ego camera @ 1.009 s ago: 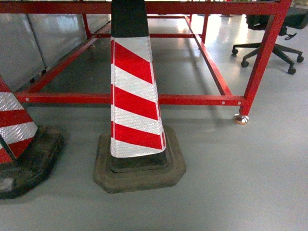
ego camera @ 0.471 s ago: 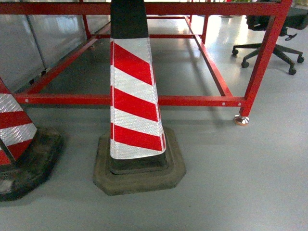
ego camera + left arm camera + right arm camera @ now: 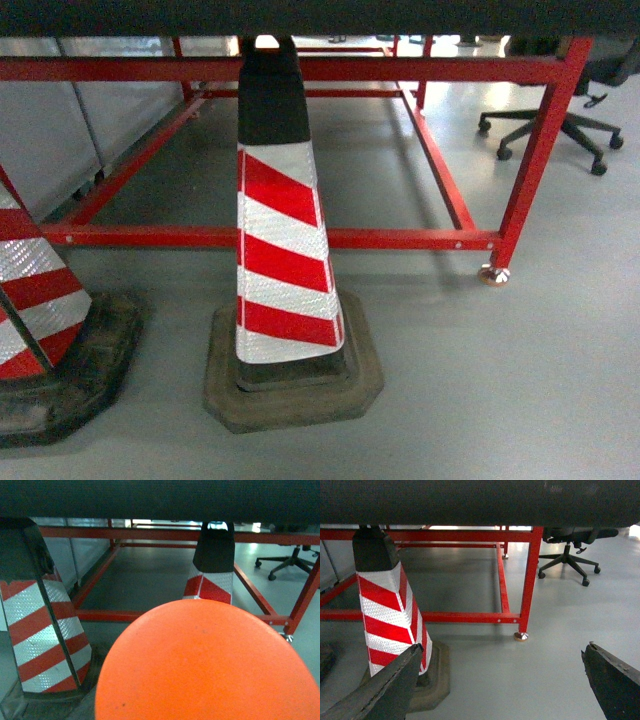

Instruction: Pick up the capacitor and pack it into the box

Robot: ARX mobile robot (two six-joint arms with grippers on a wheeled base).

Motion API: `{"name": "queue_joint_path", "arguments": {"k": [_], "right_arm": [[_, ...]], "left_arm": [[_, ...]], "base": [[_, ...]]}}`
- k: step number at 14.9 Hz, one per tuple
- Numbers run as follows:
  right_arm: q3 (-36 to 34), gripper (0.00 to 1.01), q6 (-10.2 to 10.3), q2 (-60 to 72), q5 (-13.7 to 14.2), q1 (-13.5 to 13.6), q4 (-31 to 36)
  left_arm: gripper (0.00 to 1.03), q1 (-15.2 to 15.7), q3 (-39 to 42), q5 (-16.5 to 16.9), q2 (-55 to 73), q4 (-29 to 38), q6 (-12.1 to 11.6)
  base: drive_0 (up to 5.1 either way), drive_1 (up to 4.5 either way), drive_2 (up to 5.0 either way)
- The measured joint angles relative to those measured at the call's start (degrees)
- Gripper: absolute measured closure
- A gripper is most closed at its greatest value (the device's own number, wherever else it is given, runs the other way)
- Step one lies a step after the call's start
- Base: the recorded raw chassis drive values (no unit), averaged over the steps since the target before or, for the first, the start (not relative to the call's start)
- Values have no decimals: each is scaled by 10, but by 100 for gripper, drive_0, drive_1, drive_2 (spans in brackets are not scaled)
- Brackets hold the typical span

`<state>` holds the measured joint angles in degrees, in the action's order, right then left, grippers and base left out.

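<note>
Cones, red frame (image 3: 270,238).

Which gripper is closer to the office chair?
Right, likely. The right gripper has the chair ahead, slightly right. The left gripper is not seen; its camera shows the chair at the far right edge, beyond the cone.

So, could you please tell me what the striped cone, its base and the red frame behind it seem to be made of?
The striped cone looks like plastic wrapped in reflective sheeting: the white bands show a fine glittering grain. Its base seems to be heavy moulded rubber, dull, dark and scuffed. The red frame is probably painted metal tube: square section, glossy coat, small fasteners and a shiny foot at the corner.
</note>
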<state>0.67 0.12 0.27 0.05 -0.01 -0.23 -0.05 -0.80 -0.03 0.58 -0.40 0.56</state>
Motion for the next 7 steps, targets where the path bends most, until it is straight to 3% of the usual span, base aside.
{"name": "queue_joint_path", "arguments": {"k": [7], "right_arm": [[0,3,0,0,-1,0,-1]], "left_arm": [[60,0,0,0,0,0,-4]], "base": [[0,0,0]]}}
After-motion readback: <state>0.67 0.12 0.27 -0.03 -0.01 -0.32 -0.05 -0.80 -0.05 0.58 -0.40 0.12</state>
